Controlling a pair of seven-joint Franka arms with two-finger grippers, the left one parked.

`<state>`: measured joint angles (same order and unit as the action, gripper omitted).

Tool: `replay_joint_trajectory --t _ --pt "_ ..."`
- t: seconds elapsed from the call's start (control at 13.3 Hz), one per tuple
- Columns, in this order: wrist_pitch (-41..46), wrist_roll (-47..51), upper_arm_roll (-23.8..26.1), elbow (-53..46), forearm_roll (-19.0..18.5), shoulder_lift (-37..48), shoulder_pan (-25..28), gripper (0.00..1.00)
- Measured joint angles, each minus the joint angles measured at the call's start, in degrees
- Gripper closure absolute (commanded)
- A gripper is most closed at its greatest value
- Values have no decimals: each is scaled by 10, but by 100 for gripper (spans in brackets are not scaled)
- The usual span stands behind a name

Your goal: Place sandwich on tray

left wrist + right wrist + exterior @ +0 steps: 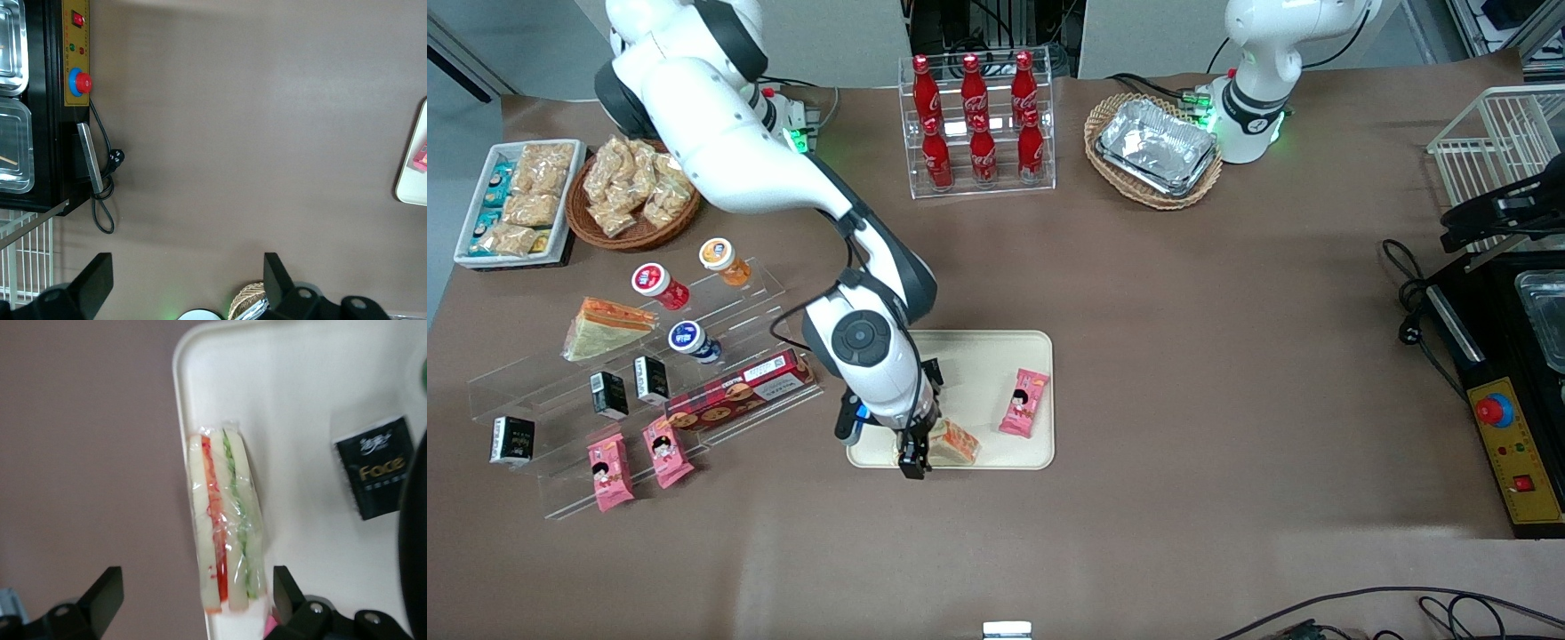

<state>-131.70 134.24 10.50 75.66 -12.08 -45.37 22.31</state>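
A clear-wrapped wedge sandwich (pixel 953 443), pale bread with a red and a green filling layer, lies on the cream-beige tray (pixel 987 356) at its edge nearest the front camera. In the right wrist view the sandwich (pixel 227 527) lies along the tray's rim (pixel 183 400). My right gripper (pixel 911 462) hangs over that tray edge, just above the sandwich. Its fingers are wide open on either side of the sandwich's end (pixel 193 600) and do not touch it. A look-alike second sandwich (pixel 605 327) sits on the clear acrylic shelf toward the working arm's end.
A pink snack pack (pixel 1024 402) and a black packet (pixel 377 477) also lie on the tray. The acrylic shelf (pixel 720 391) holds small jars, black cartons and pink packs. Cola bottles (pixel 978 124), a basket of foil trays (pixel 1156 147) and snack baskets stand farther back.
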Motion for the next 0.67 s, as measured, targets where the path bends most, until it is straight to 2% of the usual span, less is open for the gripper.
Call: replay_joint_trajectory --t 0.22,0.3,0.45,0.67 --pt "93 -115 0 -4 6 63 -9 0" --pt "128 -174 -1 -4 28 84 -22 0" --pt "202 -330 -2 -4 70 124 -60 0" --pt "327 -571 -5 -4 74 173 -113 0"
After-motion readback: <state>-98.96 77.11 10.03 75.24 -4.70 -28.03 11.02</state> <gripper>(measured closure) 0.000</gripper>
